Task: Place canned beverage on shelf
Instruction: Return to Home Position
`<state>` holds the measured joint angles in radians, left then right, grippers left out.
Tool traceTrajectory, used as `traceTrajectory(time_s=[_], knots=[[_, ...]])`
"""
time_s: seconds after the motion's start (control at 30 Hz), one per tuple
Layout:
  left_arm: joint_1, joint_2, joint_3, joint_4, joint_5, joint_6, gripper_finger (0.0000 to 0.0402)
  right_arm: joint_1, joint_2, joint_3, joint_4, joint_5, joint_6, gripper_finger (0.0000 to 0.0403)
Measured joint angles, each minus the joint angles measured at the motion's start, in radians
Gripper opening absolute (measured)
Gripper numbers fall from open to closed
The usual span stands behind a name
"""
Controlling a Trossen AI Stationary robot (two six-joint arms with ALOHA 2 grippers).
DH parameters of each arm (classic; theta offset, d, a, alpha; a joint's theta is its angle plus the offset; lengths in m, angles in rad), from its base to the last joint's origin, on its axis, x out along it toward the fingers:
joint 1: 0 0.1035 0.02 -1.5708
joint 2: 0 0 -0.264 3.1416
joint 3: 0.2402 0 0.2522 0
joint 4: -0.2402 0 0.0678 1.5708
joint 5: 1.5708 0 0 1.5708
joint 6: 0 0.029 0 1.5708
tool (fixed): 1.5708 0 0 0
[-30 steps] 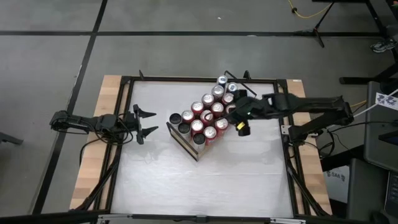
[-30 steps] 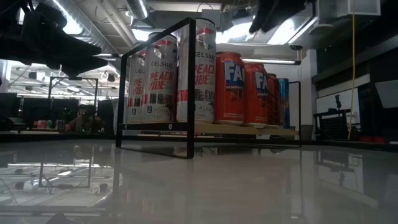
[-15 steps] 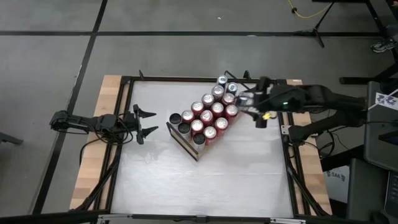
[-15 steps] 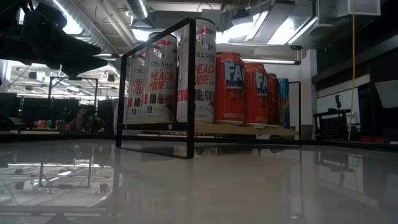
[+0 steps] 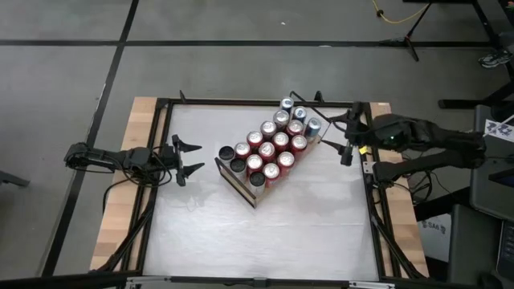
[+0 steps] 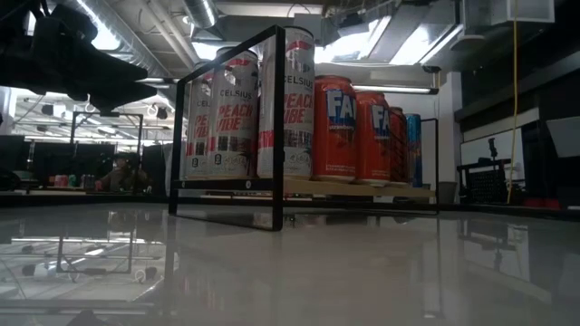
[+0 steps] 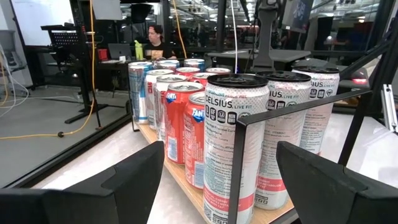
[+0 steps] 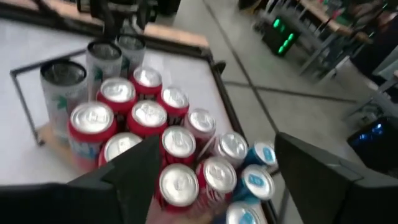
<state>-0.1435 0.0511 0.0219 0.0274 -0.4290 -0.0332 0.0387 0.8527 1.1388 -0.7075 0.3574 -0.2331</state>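
Observation:
The shelf (image 5: 238, 185), a light-wood board with black wire rails, lies slantwise in the middle of the table. Several cans (image 5: 273, 144) stand upright on it: red ones, white ones at its near-left end (image 7: 236, 137), blue ones at its far-right end (image 8: 252, 180). My right gripper (image 5: 343, 138) hangs open above the table's right side, off the shelf's far-right end, with nothing between its fingers (image 8: 134, 180). My left gripper (image 5: 189, 158) waits open at the table's left, level, pointing at the shelf's near-left end.
The black table frame (image 5: 371, 177) runs close under my right arm. Bare white tabletop (image 5: 265, 233) stretches between the shelf and the near edge. In the room beyond, a person (image 7: 155, 40) sits at a desk.
My right gripper has drawn back from over the cans at the shelf's right end toward the table's right edge, rising out of the low view and tipping up. The cans it covered now show, standing on the shelf.

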Motion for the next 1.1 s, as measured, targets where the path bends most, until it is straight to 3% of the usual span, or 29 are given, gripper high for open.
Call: traceTrajectory(time_s=[0.23, 0.63, 0.87, 1.1], knots=[[0.000, 0.000, 0.000, 0.000, 0.000, 0.000, 0.0305, 0.000, -0.159, -0.249, 0.230, -0.017, -0.003, 0.0211], [0.000, 0.000, 0.000, 0.000, 0.000, 0.000, 0.0305, 0.000, -0.344, -0.473, 0.318, -0.098, 0.038, 0.0014], [0.000, 0.000, 0.000, 0.000, 0.000, 0.000, 0.0305, 0.000, -0.437, -0.568, 0.327, -0.108, 0.134, 0.0023], [0.000, 0.000, 0.000, 0.000, 0.000, 0.000, 0.0305, 0.000, -0.553, -0.721, 0.457, -0.114, 0.151, 0.0005]])
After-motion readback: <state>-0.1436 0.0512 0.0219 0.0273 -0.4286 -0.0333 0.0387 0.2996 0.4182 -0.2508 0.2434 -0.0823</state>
